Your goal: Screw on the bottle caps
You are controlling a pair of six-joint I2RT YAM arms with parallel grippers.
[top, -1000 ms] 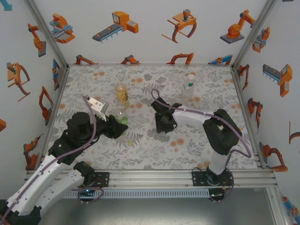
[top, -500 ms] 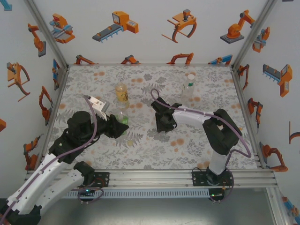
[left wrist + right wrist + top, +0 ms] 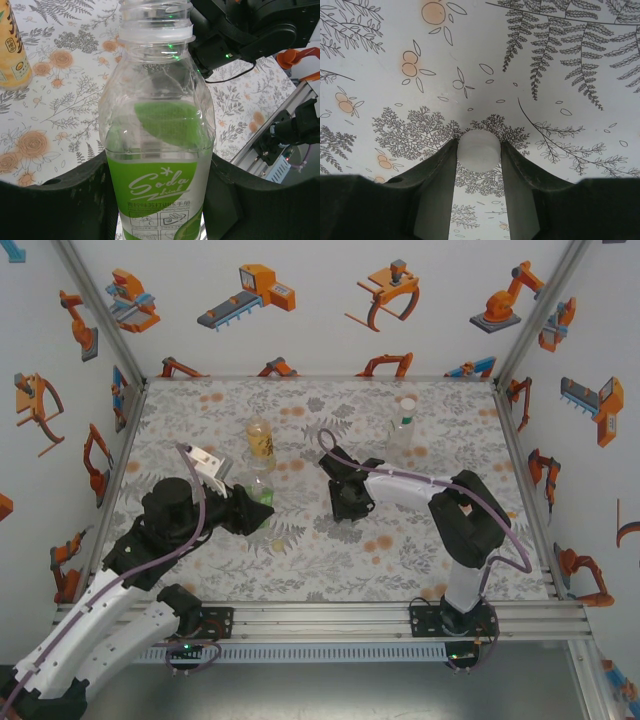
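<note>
Left claw (image 3: pixel 160 210): clamped on green bottle (image 3: pixel 157 125), pads on both sides of its label.
Green bottle: upright, neck threads exposed, 9 o'clock of desk (image 3: pixel 420 570) centre.
Right claw (image 3: pixel 479 147): narrow gap, tips pinching white cap (image 3: pixel 479 154) over desk, 3 o'clock of green bottle.
Amber bottle (image 3: pixel 260 437): 12 o'clock of green bottle.
Slim bottle (image 3: pixel 403 425): desk 1 o'clock.
Loose cap (image 3: pixel 277 544): 5 o'clock of green bottle.

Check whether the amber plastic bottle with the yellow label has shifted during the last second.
No. The amber bottle stands on the same patch of the floral table cover, just as far from the back wall.
</note>
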